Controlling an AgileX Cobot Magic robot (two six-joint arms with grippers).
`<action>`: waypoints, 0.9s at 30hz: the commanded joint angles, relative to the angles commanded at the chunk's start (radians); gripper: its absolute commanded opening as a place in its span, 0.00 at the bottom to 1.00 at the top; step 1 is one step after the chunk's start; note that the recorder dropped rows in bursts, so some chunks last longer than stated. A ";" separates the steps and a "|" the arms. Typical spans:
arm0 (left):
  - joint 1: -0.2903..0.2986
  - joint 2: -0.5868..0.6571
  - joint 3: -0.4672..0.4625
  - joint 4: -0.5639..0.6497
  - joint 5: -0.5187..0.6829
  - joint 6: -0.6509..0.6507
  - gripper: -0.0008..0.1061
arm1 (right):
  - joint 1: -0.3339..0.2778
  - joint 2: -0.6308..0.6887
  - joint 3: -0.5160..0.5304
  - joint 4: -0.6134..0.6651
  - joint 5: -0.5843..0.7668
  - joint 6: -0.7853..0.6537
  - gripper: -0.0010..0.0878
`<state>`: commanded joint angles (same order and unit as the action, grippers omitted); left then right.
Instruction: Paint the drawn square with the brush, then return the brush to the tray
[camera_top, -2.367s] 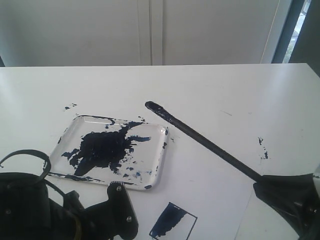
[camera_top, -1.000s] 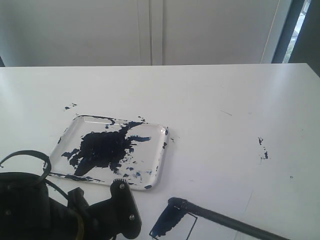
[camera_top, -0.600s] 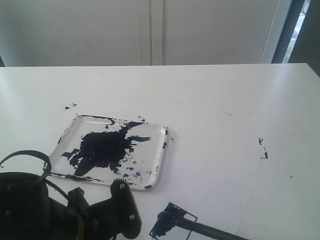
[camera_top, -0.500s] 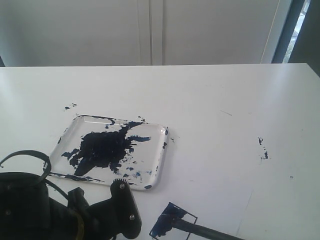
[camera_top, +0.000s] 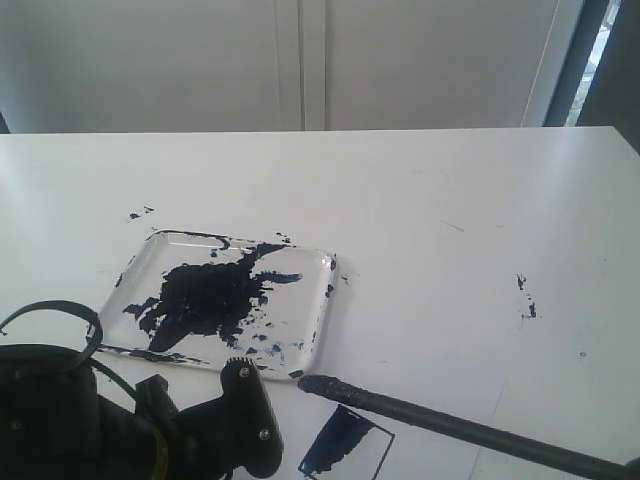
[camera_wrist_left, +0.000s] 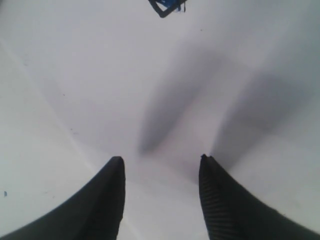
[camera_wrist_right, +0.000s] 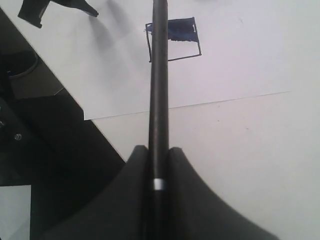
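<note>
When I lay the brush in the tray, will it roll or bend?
The brush runs dead straight though the right gripper grips it far back from the tip, so it is probably stiff and light. Its handle looks round and smooth, so it may roll once released. The tray has only a low rim, which might not stop it.

We see a wide white table (camera_top: 430, 190) that fills the lower part of the frame. Behind it, along the top, stands a pale grey wall (camera_top: 150, 60) with a narrow vertical strip (camera_top: 313, 60) in the middle. In the upper right, a dark frame (camera_top: 566, 60) borders a bright window (camera_top: 603, 40). The light is soft and even.
</note>
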<state>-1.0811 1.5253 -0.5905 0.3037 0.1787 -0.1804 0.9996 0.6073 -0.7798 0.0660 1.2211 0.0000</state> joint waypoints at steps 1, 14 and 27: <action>0.000 0.000 0.000 0.000 0.000 0.000 0.48 | 0.000 0.000 0.000 -0.003 0.000 0.000 0.01; 0.000 0.000 0.000 0.002 0.000 0.000 0.48 | 0.000 -0.007 0.015 -0.071 0.000 -0.014 0.01; 0.000 0.000 0.000 0.002 0.000 0.000 0.48 | 0.000 -0.218 0.192 -0.060 0.000 0.027 0.01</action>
<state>-1.0811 1.5253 -0.5905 0.3061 0.1786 -0.1804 0.9996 0.3896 -0.5874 0.0062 1.2211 0.0271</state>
